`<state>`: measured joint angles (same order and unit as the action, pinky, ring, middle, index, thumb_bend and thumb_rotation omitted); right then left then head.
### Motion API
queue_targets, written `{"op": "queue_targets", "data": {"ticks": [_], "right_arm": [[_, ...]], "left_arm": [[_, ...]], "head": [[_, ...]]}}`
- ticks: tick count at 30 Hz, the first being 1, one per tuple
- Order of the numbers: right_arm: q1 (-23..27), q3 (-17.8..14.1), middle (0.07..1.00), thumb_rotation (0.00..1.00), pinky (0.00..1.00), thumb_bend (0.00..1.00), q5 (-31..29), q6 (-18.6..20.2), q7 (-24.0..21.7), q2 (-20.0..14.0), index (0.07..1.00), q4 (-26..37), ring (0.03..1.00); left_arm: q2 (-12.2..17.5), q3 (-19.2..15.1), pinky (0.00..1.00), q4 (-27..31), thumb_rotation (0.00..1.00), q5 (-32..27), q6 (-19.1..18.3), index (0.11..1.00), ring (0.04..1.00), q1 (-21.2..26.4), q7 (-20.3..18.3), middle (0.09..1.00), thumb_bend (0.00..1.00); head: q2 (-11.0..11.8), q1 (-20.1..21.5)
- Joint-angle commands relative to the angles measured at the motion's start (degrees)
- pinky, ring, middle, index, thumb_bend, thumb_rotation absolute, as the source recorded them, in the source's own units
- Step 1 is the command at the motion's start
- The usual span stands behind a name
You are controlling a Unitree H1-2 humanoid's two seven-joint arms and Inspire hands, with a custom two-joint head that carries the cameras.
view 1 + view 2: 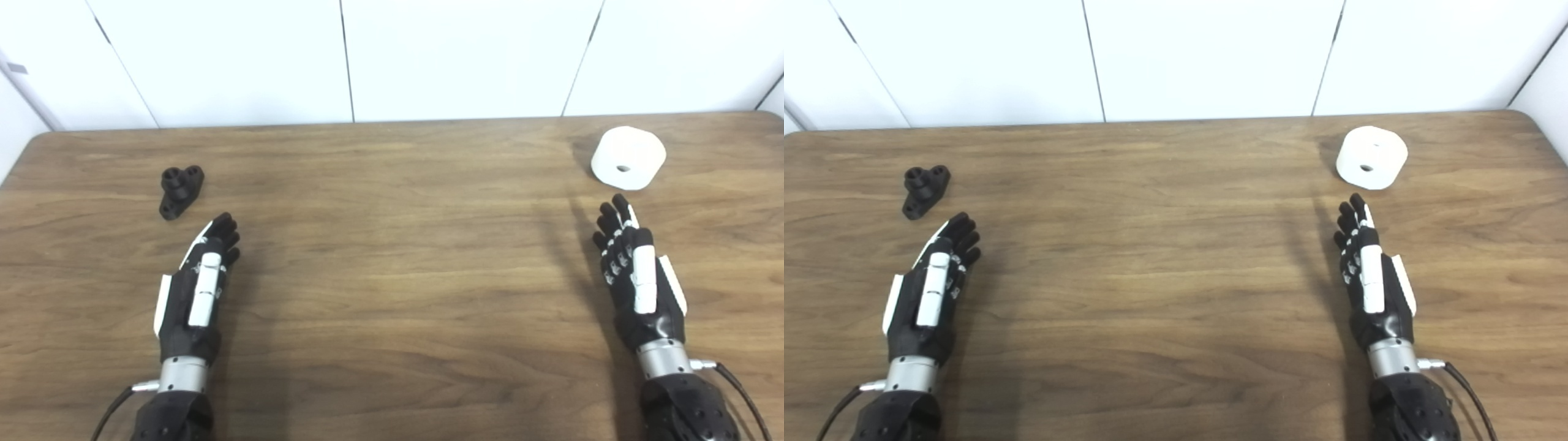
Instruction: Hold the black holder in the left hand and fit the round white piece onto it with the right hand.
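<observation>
while both views match, left hand and right hand lie empty, fingers extended.

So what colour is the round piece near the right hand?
White, with a dark centre hole; the round piece shows best in the right eye view.

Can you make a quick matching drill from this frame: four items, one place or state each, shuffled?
Items:
1. black holder
2. round white piece
3. left hand
4. right hand

Descriptions:
A. lies on its side at the table's far right, hole facing the camera
B. empty, fingers pointing toward the white piece
C. rests on the table at far left, untouched
D. empty, fingers stopping short of the black part

Pairs: 1-C, 2-A, 3-D, 4-B
</observation>
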<state>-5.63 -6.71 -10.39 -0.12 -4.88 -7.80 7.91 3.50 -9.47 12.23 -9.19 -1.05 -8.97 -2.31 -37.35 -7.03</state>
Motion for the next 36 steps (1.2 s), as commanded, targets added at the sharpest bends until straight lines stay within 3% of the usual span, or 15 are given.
{"op": "queue_targets", "data": {"ticks": [1, 3, 7, 16, 22, 27, 30, 33, 36], "right_arm": [[0.24, -0.01, 0.99, 1.0, 1.0, 0.57, -0.33, -0.05, -1.11, -0.92, 1.0, -1.66, 1.0], [0.25, -0.02, 0.995, 1.0, 1.0, 0.58, -0.67, -0.38, -1.47, -1.4, 1.0, -2.45, 1.0], [0.49, -0.14, 0.997, 1.0, 1.0, 0.59, -1.04, -1.78, -2.15, -2.07, 1.0, -4.41, 1.0], [1.89, -1.49, 0.988, 1.0, 1.0, 0.58, -3.33, -5.56, -4.23, -3.47, 1.0, -10.37, 1.0], [2.38, -2.41, 0.984, 1.0, 1.0, 0.59, -4.11, -5.85, -5.06, -4.04, 1.0, -12.03, 1.0], [2.33, -2.88, 0.983, 1.0, 1.0, 0.57, -4.68, -5.71, -5.31, -4.29, 1.0, -12.19, 1.0], [2.11, -3.17, 0.977, 1.0, 1.0, 0.56, -4.92, -5.46, -5.28, -4.42, 1.0, -11.93, 1.0], [1.65, -3.35, 0.977, 1.0, 1.0, 0.56, -5.16, -5.08, -5.37, -4.54, 1.0, -11.38, 1.0], [1.01, -3.24, 0.978, 1.0, 1.0, 0.56, -5.58, -4.43, -5.67, -4.64, 1.0, -10.55, 1.0]], "left_arm": [[0.57, 0.45, 0.94, 0.35, 0.71, 0.18, 3.35, 0.862, 0.906, 1.02, -0.4, 0.899, 0.52], [0.89, 1.23, 0.97, -0.17, 0.81, 1.37, 3.52, 0.899, 0.932, 0.94, -0.85, 0.925, 0.53], [0.8, 2.3, 0.98, -1.03, 0.86, 2.7, 3.66, 0.93, 0.951, 0.82, -0.73, 0.943, 0.53], [-0.32, 4.24, 1.0, -3.84, 0.82, 4.73, 6.19, 0.947, 0.993, 1.32, -0.13, 0.97, 0.53], [-0.98, 4.87, 1.0, -4.47, 0.82, 5.6, 6.55, 0.943, 1.0, 1.45, 0.22, 0.99, 0.5], [-0.9, 5.27, 1.0, -4.38, 0.8, 6.59, 5.53, 0.948, 1.0, 1.56, 0.36, 0.993, 0.56], [-0.51, 5.75, 1.0, -4.18, 0.8, 8.44, 4.93, 0.964, 1.0, 1.62, 0.66, 0.999, 0.52], [-0.34, 6.02, 1.0, -4.01, 0.74, 10.03, 5.44, 0.979, 1.0, 1.55, 1.0, 1.0, 0.51], [0.13, 6.71, 0.99, -1.67, 0.7, 15.87, 3.74, 0.982, 1.0, 0.92, 2.7, 1.0, 0.51]], "head": [[0.48, -1.21], [1.27, -2.46], [2.88, -4.41], [6.1, -8.64], [6.84, -10.08], [6.83, -9.4], [6.77, -9.22], [6.93, -9.3], [7.11, -9.39]]}}
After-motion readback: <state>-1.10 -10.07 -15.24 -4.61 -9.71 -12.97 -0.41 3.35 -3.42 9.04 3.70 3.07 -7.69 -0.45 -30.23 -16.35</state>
